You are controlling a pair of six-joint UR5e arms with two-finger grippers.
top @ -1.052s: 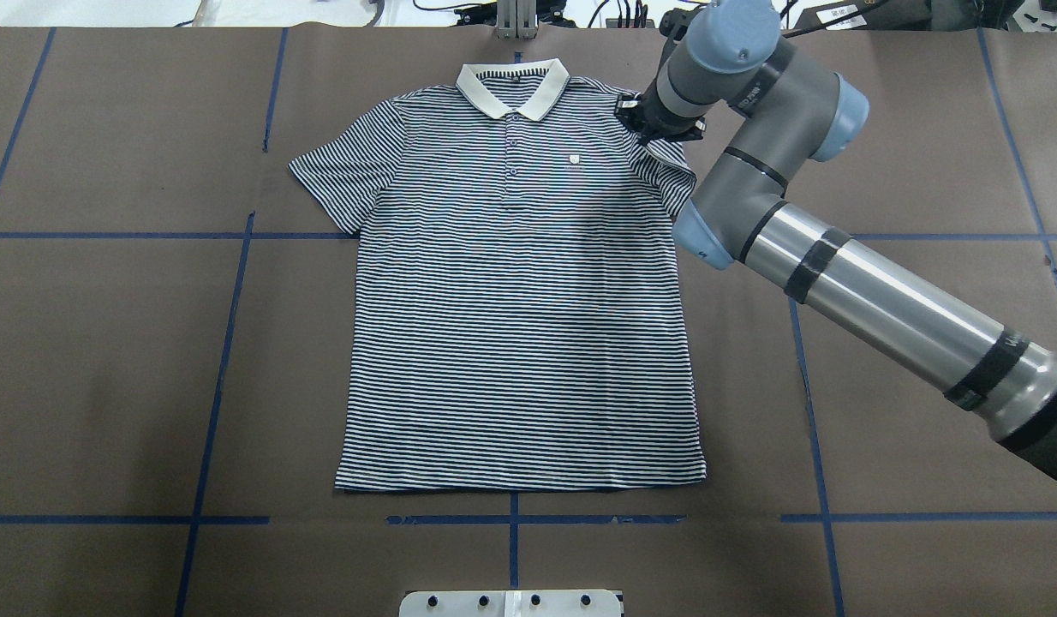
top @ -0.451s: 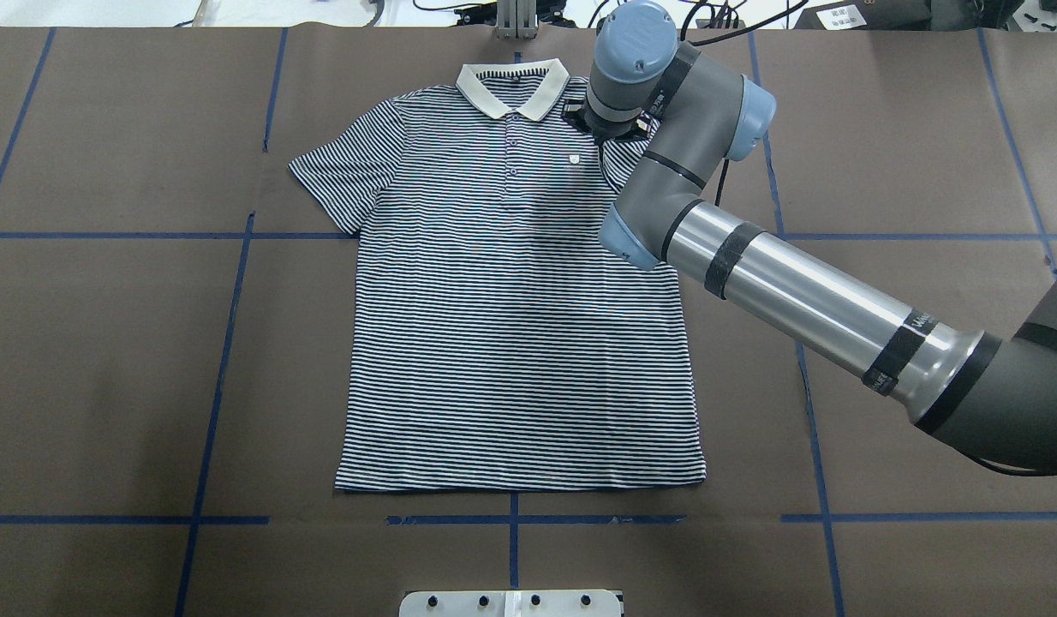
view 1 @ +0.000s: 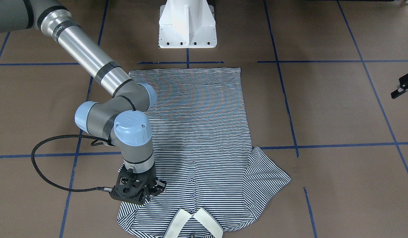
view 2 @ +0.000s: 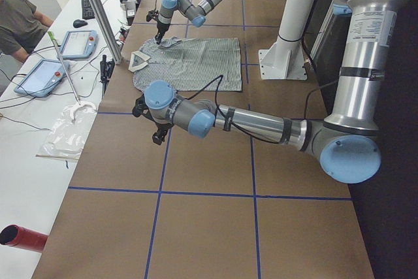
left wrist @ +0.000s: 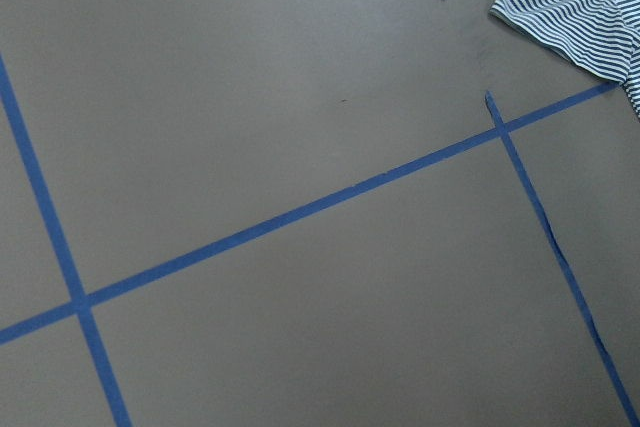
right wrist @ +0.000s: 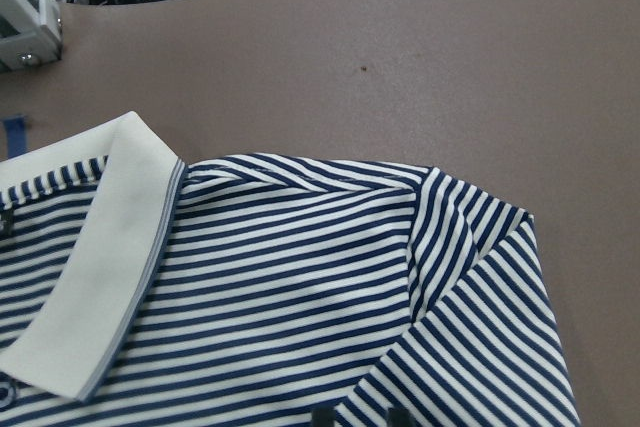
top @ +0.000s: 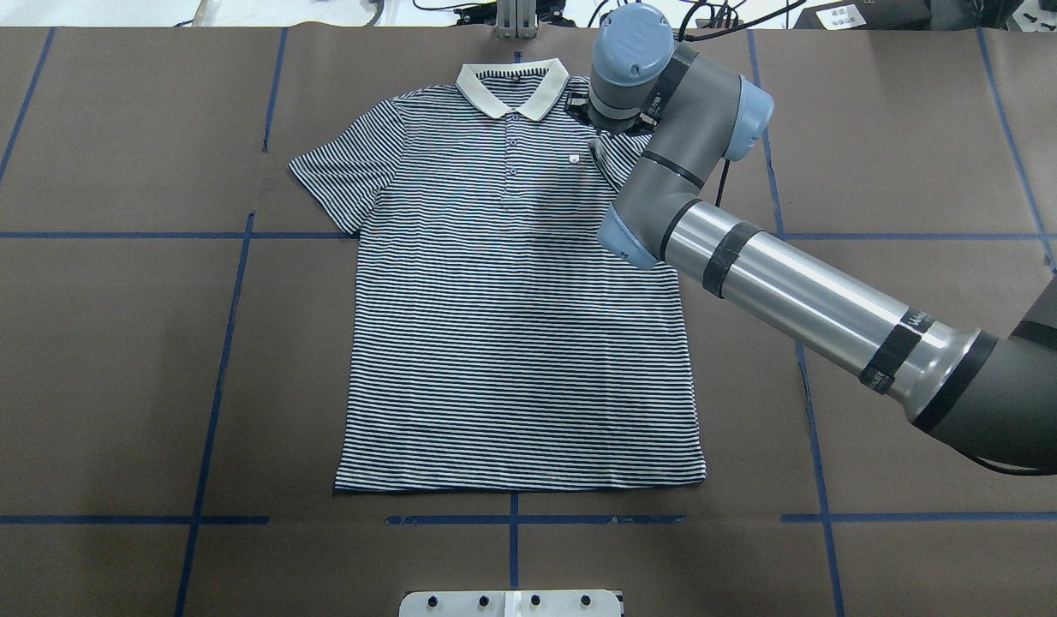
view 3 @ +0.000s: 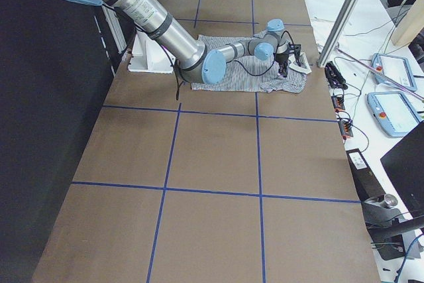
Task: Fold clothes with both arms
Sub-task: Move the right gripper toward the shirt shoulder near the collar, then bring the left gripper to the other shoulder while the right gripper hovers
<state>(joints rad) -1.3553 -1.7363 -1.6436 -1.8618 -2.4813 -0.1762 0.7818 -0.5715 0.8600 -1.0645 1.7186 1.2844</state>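
Note:
The striped polo shirt [top: 511,326] lies flat and face up on the brown table cover, with its cream collar [top: 511,90] at the far edge. My right gripper [view 1: 139,191] is down on the shirt's shoulder beside the collar. It is just opening to let go of the sleeve [right wrist: 470,347], which is folded inward over the shoulder. The other sleeve [top: 340,171] lies spread out. My left gripper [view 1: 402,87] hangs over bare table, well off to the side of the shirt. I cannot tell if it is open or shut. The left wrist view shows only the tip of the spread sleeve [left wrist: 580,7].
The white pedestal base [view 1: 187,24] stands at the near table edge behind the shirt's hem. Blue tape lines [top: 229,343] cross the cover. An aluminium post [top: 516,21] rises just beyond the collar. Tablets [view 2: 75,44] and cables lie on the operators' bench.
My right gripper has moved left from the outer sleeve towards the collar, dragging the sleeve over the shoulder. In the last half second it barely moved.

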